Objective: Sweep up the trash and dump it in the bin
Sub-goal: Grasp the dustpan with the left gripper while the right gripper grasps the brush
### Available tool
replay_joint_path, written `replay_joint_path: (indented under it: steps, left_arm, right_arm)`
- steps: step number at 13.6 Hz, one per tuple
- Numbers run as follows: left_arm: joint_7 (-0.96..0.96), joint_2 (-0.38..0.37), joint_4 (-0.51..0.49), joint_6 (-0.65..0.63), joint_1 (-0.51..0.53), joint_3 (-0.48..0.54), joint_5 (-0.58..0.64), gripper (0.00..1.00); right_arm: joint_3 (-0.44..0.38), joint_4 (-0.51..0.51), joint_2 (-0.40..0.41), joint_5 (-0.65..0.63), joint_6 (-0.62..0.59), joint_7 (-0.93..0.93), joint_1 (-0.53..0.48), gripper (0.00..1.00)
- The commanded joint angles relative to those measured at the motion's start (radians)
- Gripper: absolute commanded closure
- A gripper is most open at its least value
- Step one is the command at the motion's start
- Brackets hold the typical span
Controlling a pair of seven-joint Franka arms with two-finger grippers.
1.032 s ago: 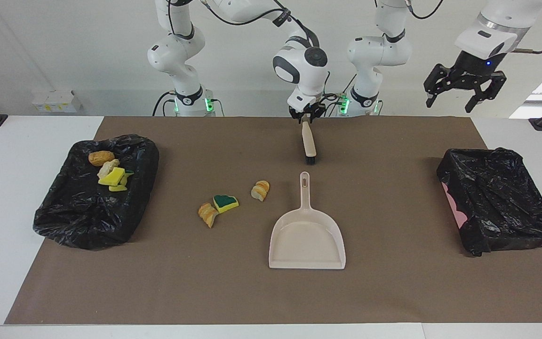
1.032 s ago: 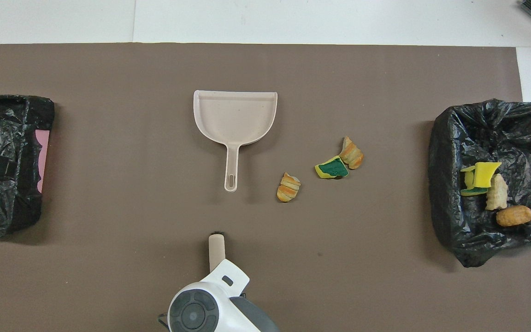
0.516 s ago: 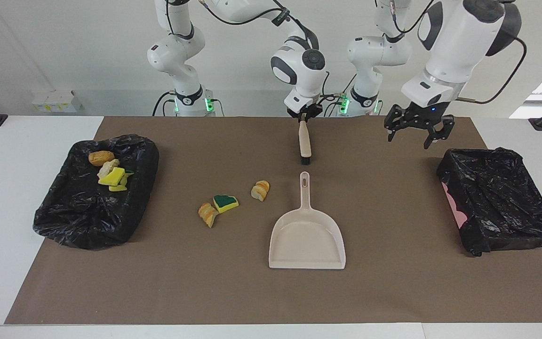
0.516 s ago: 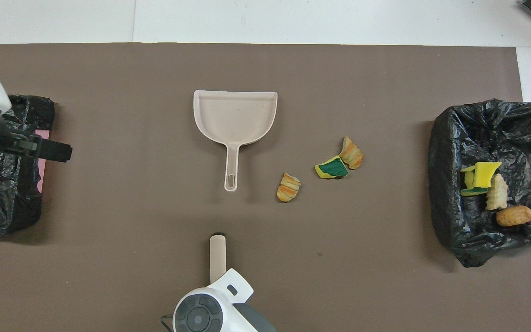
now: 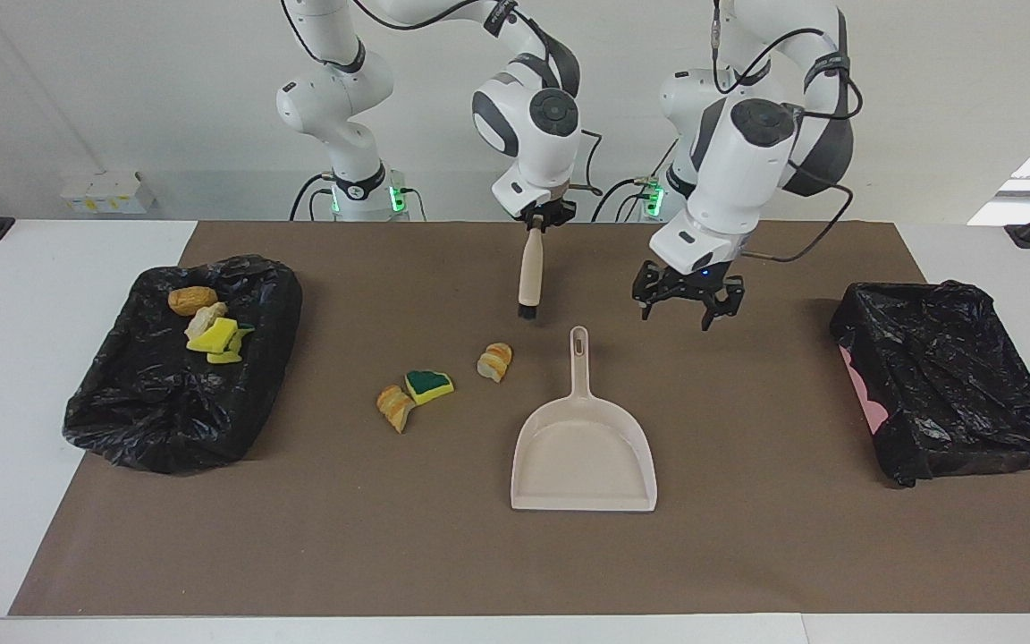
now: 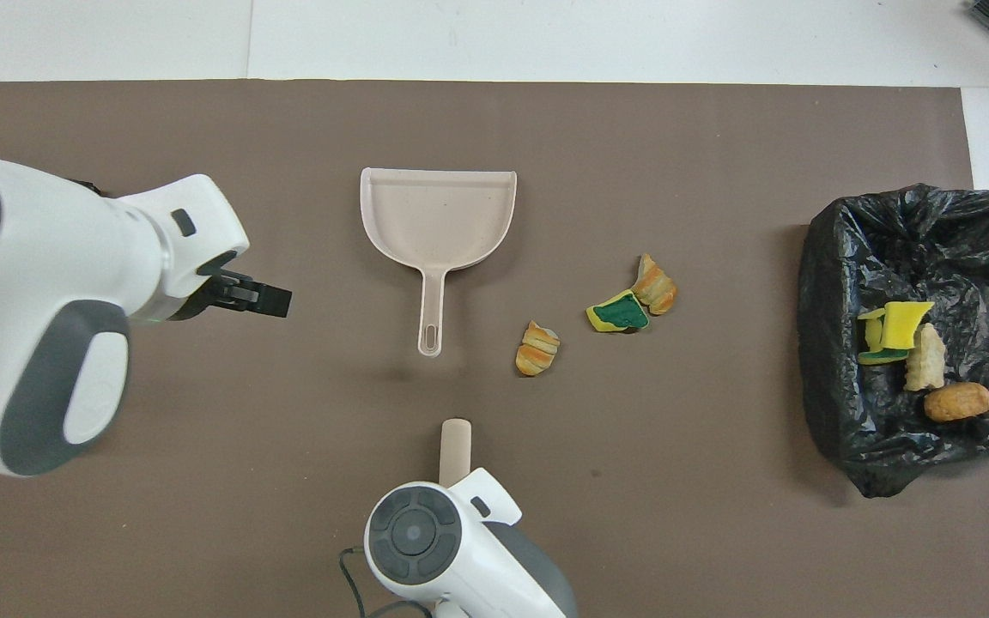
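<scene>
1. So, my right claw (image 5: 534, 221) was clamped on the brush (image 5: 529, 277), hanging over the mat (image 5: 747, 537).
2. My left claw (image 5: 687, 306) hovered spread open beside the dustpan (image 5: 584, 452) handle.
3. Three scraps (image 5: 428, 385) lay loose beside the dustpan.
4. Four more sat in the bin (image 5: 148, 411) at my right arm's end.

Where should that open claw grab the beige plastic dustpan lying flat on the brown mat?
By its long thin handle, coming straight down from above. The beige plastic dustpan lies flat, its handle pointing toward the robots, slim enough for two fingers; the wide scoop is not. The open left gripper hangs beside the handle's end.
</scene>
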Motion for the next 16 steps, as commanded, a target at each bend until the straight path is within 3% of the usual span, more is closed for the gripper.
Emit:
replay_joint_path:
  steps: [1, 3, 8, 11, 15, 16]
  left_arm:
    - [-0.168, 0.101, 0.01, 0.093, 0.009, -0.081, 0.124, 0.0]
    - [-0.249, 0.159, 0.018, 0.114, 0.009, -0.126, 0.182, 0.0]
    - [-0.391, 0.207, 0.021, 0.184, 0.009, -0.183, 0.209, 0.0]
    - [-0.391, 0.236, 0.024, 0.213, 0.009, -0.183, 0.209, 0.0]
    - [-0.391, 0.238, 0.021, 0.213, 0.009, -0.186, 0.206, 0.09]
    - [-0.389, 0.238, 0.023, 0.212, 0.009, -0.186, 0.204, 0.22]
  right_arm:
    - [0.004, -0.002, -0.006, -0.064, -0.015, -0.088, -0.096, 1.0]
    - [0.004, -0.002, 0.008, -0.145, -0.006, -0.154, -0.161, 1.0]
    - [0.007, -0.002, 0.042, -0.372, 0.038, -0.366, -0.317, 1.0]
    - [0.005, -0.002, 0.073, -0.428, 0.11, -0.505, -0.435, 1.0]
    - [0.007, -0.02, 0.102, -0.459, 0.19, -0.633, -0.546, 1.0]
    - [0.008, -0.023, 0.106, -0.456, 0.189, -0.639, -0.546, 1.0]
